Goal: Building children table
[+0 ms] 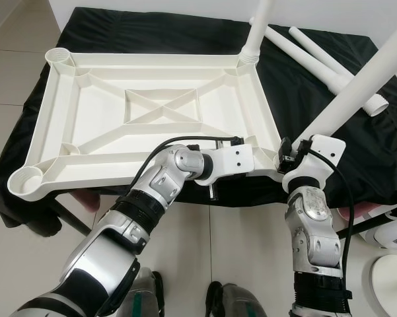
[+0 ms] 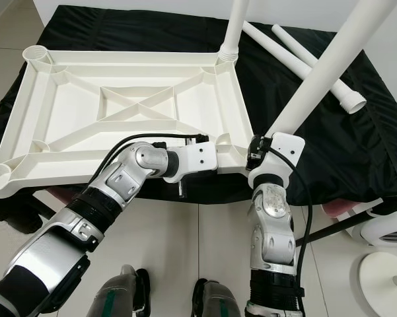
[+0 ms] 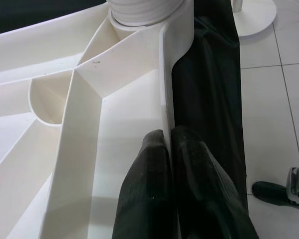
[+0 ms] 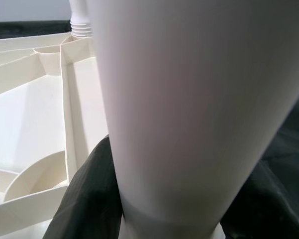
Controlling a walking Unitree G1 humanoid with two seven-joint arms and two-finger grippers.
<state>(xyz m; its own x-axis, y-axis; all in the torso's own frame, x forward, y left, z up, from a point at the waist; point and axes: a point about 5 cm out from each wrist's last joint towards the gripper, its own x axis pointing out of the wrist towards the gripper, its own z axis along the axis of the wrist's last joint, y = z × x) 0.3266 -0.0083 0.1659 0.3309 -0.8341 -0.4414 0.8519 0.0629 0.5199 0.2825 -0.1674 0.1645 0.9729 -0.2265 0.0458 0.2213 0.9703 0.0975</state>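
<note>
Two legs stand on the inverted white plastic tabletop [image 1: 152, 109]: one leg [image 1: 254, 36] upright in the far right corner socket, and a second leg [image 1: 360, 82] tilted, its foot end at the near right corner. The tabletop lies ribbed underside up on a counter under a black cloth [image 1: 330, 125]. Its two left corner sockets, far [image 1: 59, 59] and near [image 1: 25, 179], hold nothing. Two spare legs [image 1: 317, 56] lie on the cloth beyond the tabletop's right edge.

Right hand [image 4: 166, 199]: black fingers [image 4: 84, 199] spread on either side of the tilted leg and pressed to it, gripping it low down. The right wrist view shows the far leg's threaded end seated in its socket.

Left hand [image 3: 170, 164]: the left wrist view shows the two fingers nearly together, pinching the thin right rim wall of the tabletop between them; the eye views show only the wrist [image 1: 234, 158] at the near right edge, the fingers being hidden there. That wrist view also shows a ribbed collar in a corner socket ahead of the fingers.

Tiled floor [image 1: 198, 238] below. White round base [image 1: 390, 277] at the robot's right. No legible writing.
</note>
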